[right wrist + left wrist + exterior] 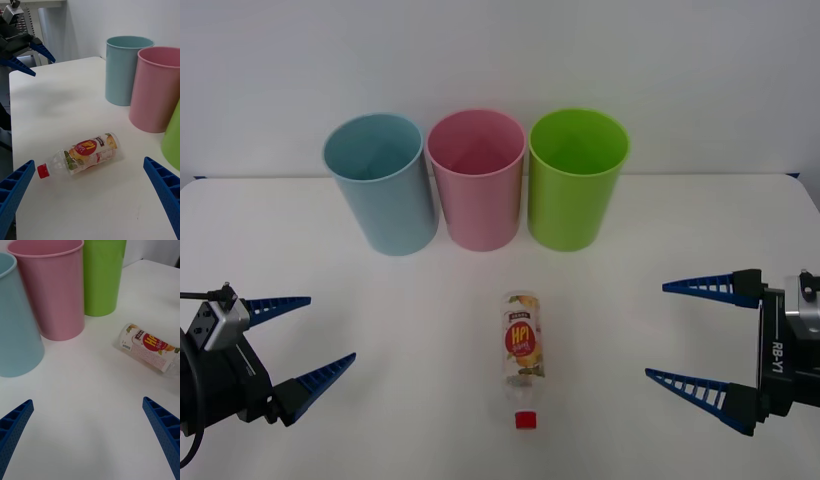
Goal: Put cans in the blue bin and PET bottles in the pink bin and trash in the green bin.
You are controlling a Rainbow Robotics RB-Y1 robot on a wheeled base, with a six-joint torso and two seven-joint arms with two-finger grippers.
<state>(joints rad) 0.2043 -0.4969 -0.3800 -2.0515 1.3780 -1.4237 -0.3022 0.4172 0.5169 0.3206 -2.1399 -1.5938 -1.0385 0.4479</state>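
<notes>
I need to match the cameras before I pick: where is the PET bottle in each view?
Front view: the PET bottle lies on the table, centre, cap toward the robot.
Right wrist view: PET bottle lies on its side in front of the pink bin.
Left wrist view: bottle at the picture's edge.
Shared landmark: the pink bin.

Bright, even light is cast from overhead. Soft, faint shadows are seen beneath the bins (478,180) on the white surface (360,310). Slight blur is noted at 9 o'clock in the left wrist view.
</notes>
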